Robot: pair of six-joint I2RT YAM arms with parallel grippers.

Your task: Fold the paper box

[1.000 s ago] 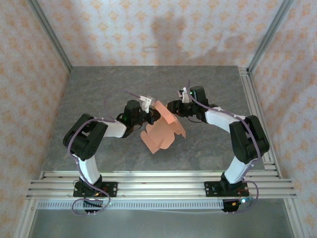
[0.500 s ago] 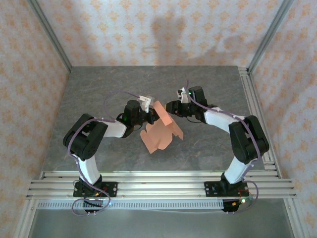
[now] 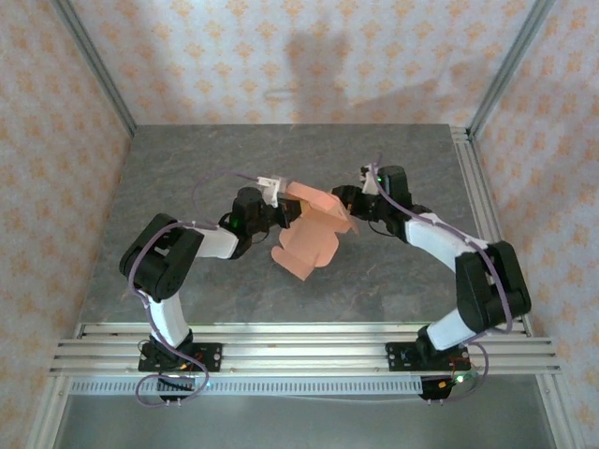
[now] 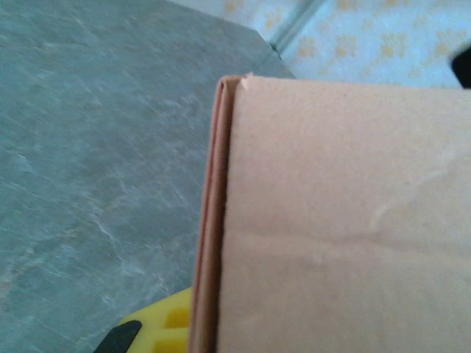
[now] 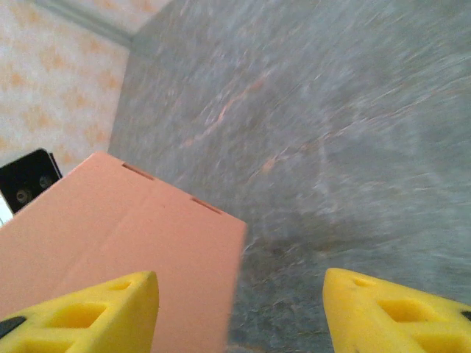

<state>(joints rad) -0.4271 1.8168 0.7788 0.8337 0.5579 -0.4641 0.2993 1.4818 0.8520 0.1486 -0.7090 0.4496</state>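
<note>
Holding the paper box (image 3: pixel 312 238) between both arms, approx. mid-worktop (image 3: pixel 187 168), w/ folding only partly done: the left pincer (image 3: pixel 281 210) is pinching a doubled card edge, flaps hanging loose. The right pincer (image 5: pixel 239 309) is moving and spreading wider beside a slotted panel, gripping nothing. Next move prob. needs it closing on a free flap & creasing inward.
</note>
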